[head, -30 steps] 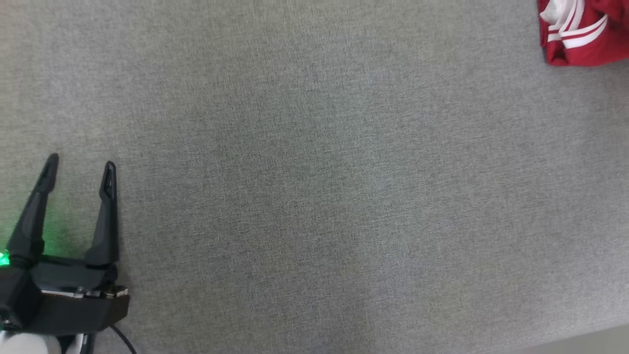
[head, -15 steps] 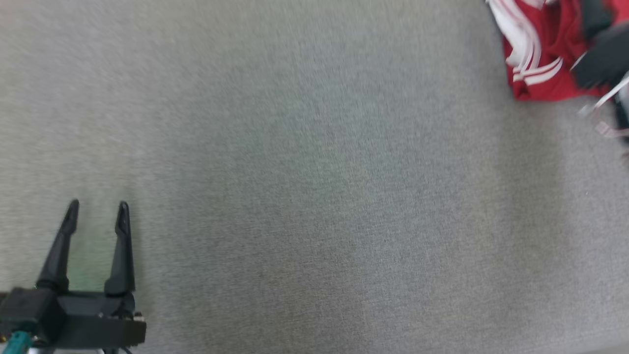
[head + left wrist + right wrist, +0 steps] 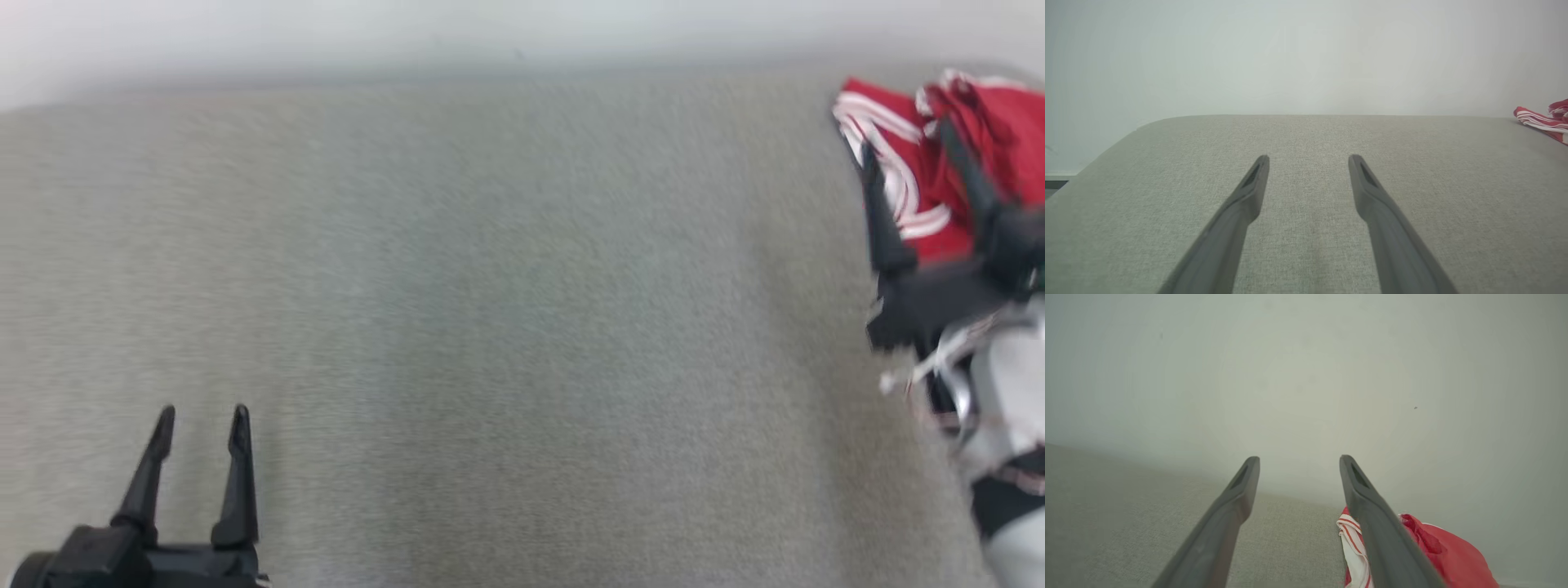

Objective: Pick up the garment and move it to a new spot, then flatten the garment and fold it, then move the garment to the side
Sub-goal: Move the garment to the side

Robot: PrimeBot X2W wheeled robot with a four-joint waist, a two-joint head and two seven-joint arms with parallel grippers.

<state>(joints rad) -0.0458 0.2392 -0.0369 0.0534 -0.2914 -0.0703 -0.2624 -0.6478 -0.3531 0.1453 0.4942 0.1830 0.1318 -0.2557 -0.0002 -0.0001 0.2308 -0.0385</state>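
- Head view is blurred throughout; edges and fine detail are soft.
- Garment [image 3: 922, 192]: red with white stripes, a crumpled heap at the far right of the pad, close to the back edge. The frame's right edge cuts it off, so its full extent is unknown.
- Right gripper [image 3: 904, 140]: its two dark fingers stand in front of the garment in the head view and hide part of it. Jaws spread wide, nothing between them. Whether a fingertip touches the cloth, I cannot tell.
- Right wrist view: one finger crosses the garment and covers its middle. A white striped fold shows on one side of the finger, plain red cloth on the other. The bottom edge cuts the heap off.
- Behind the right gripper, the pale forearm and some loose pale straps or cables are smeared; I cannot make them out.
- Left gripper [image 3: 204, 412]: low at the left of the head view, its base cut off by the bottom edge. Jaws wide apart, holding nothing, above bare pad and well apart from the garment.
- Left wrist view: the garment is a thin red-and-white sliver at the right edge.
- Pad [image 3: 522, 286]: grey woven fabric with a rounded far corner.
- Wall [image 3: 1306, 57]: pale, plain, just behind the pad.
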